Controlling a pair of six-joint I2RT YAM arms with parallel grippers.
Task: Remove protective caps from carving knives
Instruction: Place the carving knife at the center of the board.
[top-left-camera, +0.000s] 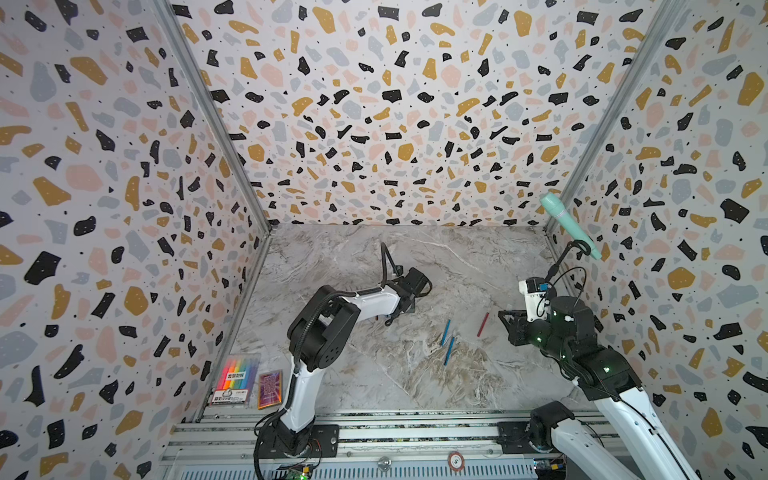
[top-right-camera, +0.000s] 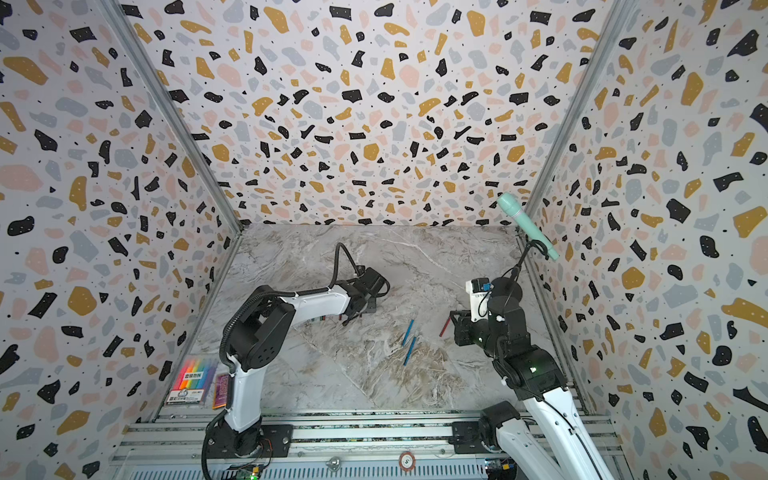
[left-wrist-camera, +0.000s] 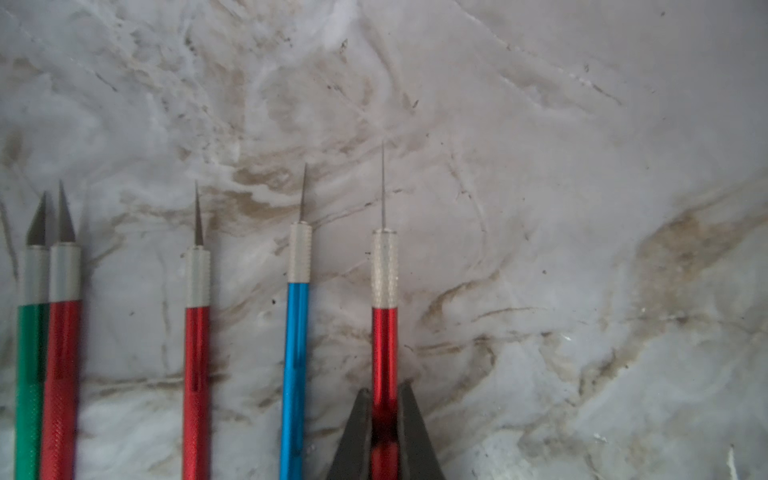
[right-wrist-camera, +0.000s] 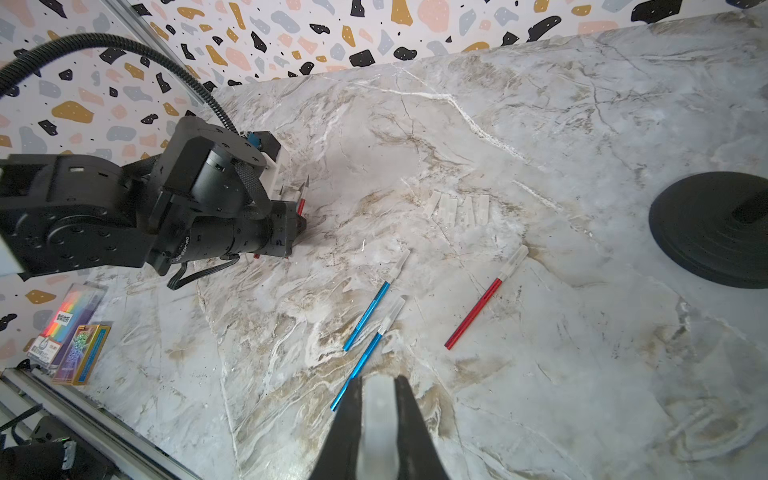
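In the left wrist view several uncapped carving knives lie side by side on the marble: a green one (left-wrist-camera: 29, 374), two red ones (left-wrist-camera: 62, 374) (left-wrist-camera: 196, 374) and a blue one (left-wrist-camera: 296, 353), all with bare grey blades. My left gripper (left-wrist-camera: 384, 388) is shut on a fifth, a red knife (left-wrist-camera: 384, 340) with a bare needle tip. My right gripper (right-wrist-camera: 379, 379) is shut on a translucent white cap (right-wrist-camera: 377, 415), above the table. Two blue knives (right-wrist-camera: 368, 316) (right-wrist-camera: 361, 365) and a red one (right-wrist-camera: 478, 307) lie near it, still capped. Both top views show them (top-left-camera: 445, 332) (top-right-camera: 445, 326).
Several loose translucent caps (right-wrist-camera: 457, 208) lie on the marble beyond the capped knives. A mint-green microphone (top-left-camera: 569, 224) on a stand with a black round base (right-wrist-camera: 715, 228) is at the back right. A rainbow pen pack (top-left-camera: 235, 378) and a card box (top-left-camera: 270, 388) sit front left.
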